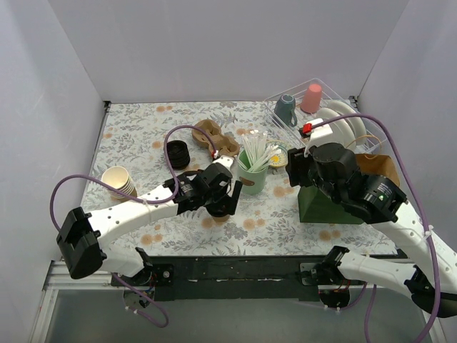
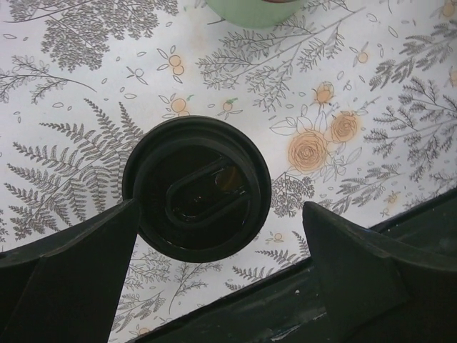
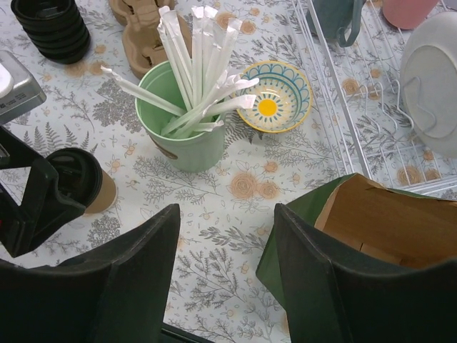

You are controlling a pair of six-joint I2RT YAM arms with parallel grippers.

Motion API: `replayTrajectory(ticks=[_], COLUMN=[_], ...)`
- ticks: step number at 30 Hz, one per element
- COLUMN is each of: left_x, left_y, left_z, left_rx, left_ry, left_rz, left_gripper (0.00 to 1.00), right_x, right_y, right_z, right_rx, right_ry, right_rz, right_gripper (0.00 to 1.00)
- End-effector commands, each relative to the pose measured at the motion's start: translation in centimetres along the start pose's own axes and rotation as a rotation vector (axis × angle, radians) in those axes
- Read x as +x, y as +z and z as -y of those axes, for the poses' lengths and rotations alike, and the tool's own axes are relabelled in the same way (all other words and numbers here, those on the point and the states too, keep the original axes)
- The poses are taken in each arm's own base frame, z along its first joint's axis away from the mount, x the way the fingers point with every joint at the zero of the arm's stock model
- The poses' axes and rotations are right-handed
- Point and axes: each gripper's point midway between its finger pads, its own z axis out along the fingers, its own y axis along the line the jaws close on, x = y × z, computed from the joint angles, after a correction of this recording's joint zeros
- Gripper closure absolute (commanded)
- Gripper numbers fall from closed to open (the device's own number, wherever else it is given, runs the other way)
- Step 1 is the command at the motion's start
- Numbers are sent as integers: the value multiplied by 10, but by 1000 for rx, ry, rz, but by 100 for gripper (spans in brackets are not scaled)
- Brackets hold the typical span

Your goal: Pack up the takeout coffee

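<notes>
Takeout coffee [image 2: 196,189] left of straw cup [image 3: 182,143]

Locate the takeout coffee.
In the left wrist view, the takeout coffee stands on the tablecloth under the open left gripper, just near-left of the green cup of straws.

Left wrist view — takeout coffee [image 2: 196,189] wall hidden, green cup [image 2: 250,8] cropped.

Bare cloth [image 1: 280,204] lies open between the straw cup [image 1: 252,175] and the green bag [image 1: 325,207]. The coffee [image 2: 196,189] stands near the table edge [image 2: 275,304], the straw cup close behind it; the left gripper [image 2: 220,214], fingers [image 2: 71,271] set wide, flanks it. Carrier [image 1: 216,139] and lid stack [image 1: 177,154] crowd the cloth farther back.
</notes>
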Motion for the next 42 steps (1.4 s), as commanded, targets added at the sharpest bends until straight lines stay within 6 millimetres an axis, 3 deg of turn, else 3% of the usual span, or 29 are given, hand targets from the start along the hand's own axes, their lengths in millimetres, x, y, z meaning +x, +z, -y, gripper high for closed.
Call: replayTrajectory(ticks=[1, 15, 21, 31, 42], left_x=[-2, -16, -1, -3, 9], left_y=[-3, -20, -6, 2, 13], left_z=[-12, 2, -4, 10, -5], left_rx=[-62, 28, -14, 27, -61], left_ry=[-28, -57, -43, -15, -3], left_rz=[45, 106, 52, 60, 24], left_gripper=[4, 4, 9, 12, 18], right_x=[-5, 6, 4, 4, 3], right_y=[-3, -2, -4, -6, -11], right_z=[-4, -11, -10, -10, -6], right_rx=[-34, -77, -79, -81, -77], right_ry=[33, 45, 46, 48, 51], right_rz=[35, 22, 30, 35, 46], right_gripper=[37, 37, 37, 37, 37])
